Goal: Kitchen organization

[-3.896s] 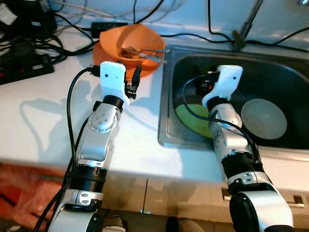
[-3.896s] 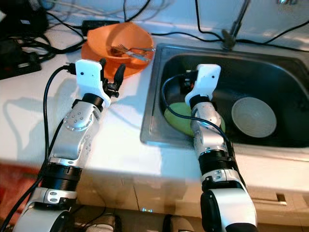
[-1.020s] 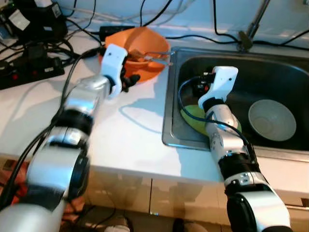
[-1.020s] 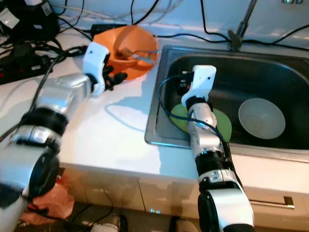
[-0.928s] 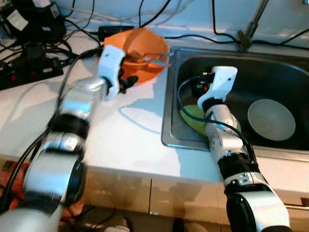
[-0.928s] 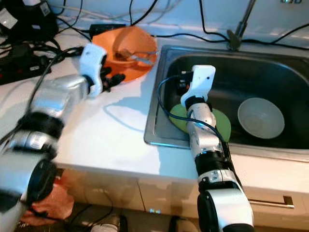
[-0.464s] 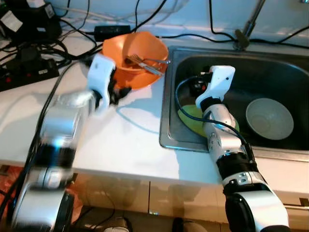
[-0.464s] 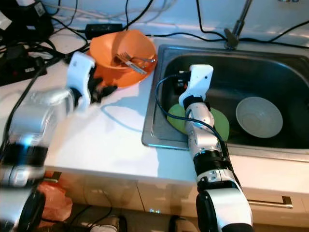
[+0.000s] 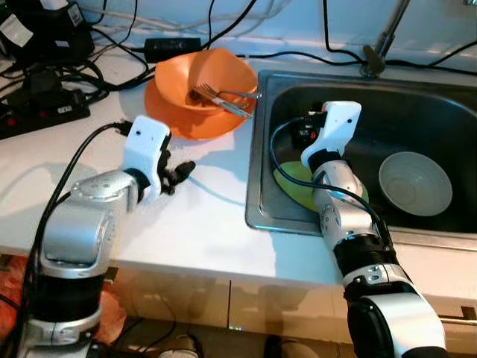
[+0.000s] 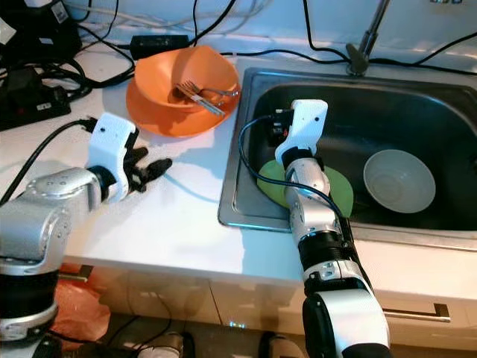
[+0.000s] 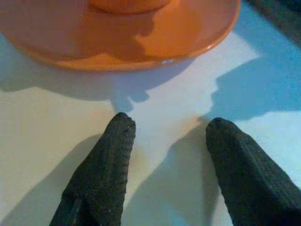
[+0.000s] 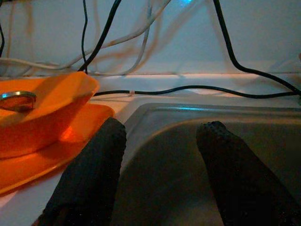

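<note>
The left tool (image 11: pixel 167 155) hovers low over the white tabletop (image 9: pixel 201 224), fingers wide apart and holding nothing, tips pointing toward the orange plate (image 11: pixel 178 42) just ahead of them. In the head views this tool (image 10: pixel 149 170) sits near the middle of the tabletop, between its front edge and the plate, apart from the plate's rim.

An orange bowl (image 9: pixel 212 78) rests on the plate (image 9: pixel 175 123) toward the back edge of the tabletop, right beside the sink (image 9: pixel 261 201). Two forks (image 10: pixel 197 95) lie inside the bowl, their handles reaching toward the sink side.

The right tool (image 12: pixel 162 150) is raised inside the sink near its left wall, fingers wide apart and empty, facing the back wall with the bowl and plate off to one side. Below that arm a green plate (image 10: pixel 341 186) lies on the sink floor, partly hidden by the arm. A pale bowl (image 9: pixel 415 183) stands upright in the sink, well apart from the green plate, toward the right.

Black cables (image 9: pixel 67 74) and a power strip (image 9: pixel 37 115) crowd the back left corner of the tabletop. A faucet base (image 9: pixel 373 60) stands at the back edge behind the sink.
</note>
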Tool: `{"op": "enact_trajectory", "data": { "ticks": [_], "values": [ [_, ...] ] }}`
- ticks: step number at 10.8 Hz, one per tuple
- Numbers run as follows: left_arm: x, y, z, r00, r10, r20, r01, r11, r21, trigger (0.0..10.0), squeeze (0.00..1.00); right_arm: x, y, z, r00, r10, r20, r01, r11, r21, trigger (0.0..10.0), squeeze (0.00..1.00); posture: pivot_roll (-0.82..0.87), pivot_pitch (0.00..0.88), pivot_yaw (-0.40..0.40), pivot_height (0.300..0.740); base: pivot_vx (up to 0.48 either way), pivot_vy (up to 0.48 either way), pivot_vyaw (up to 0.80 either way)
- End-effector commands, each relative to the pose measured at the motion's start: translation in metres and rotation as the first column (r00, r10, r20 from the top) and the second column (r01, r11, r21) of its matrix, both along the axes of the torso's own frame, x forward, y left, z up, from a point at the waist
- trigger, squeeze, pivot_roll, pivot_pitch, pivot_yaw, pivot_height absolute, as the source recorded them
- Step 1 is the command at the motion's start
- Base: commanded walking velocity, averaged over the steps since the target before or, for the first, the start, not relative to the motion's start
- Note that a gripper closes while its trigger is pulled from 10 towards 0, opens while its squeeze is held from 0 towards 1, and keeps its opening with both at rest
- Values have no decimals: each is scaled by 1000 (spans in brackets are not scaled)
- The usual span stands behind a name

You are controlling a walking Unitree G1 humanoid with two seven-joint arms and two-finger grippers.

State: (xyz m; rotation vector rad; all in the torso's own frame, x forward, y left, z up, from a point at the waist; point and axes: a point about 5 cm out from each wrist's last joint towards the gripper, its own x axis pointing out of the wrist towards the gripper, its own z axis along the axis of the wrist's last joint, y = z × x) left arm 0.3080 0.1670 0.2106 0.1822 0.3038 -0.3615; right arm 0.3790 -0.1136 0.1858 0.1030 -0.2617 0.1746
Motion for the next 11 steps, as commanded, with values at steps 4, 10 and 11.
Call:
{"op": "enact_trajectory", "data": {
  "ticks": [4, 10, 11],
  "values": [
    [-3, -3, 49, 984, 12, 180, -15, 1000, 19, 10000, 0, -1, -2, -13, 999, 0, -47, 1, 1000, 8, 10000, 0, 193, 142, -2, 740, 0, 0, 0],
    [46, -6, 22, 988, 49, 145, -47, 999, -20, 10000, 0, -1, -2, -11, 999, -1, -41, 1, 1000, 3, 10000, 0, 148, 125, 1, 740, 0, 0, 0],
    [52, -9, 22, 987, 44, 153, -41, 999, -26, 10000, 0, -1, -4, -11, 999, -5, -38, 5, 1000, 3, 10000, 0, 141, 125, 2, 740, 0, 0, 0]
  ]
}}
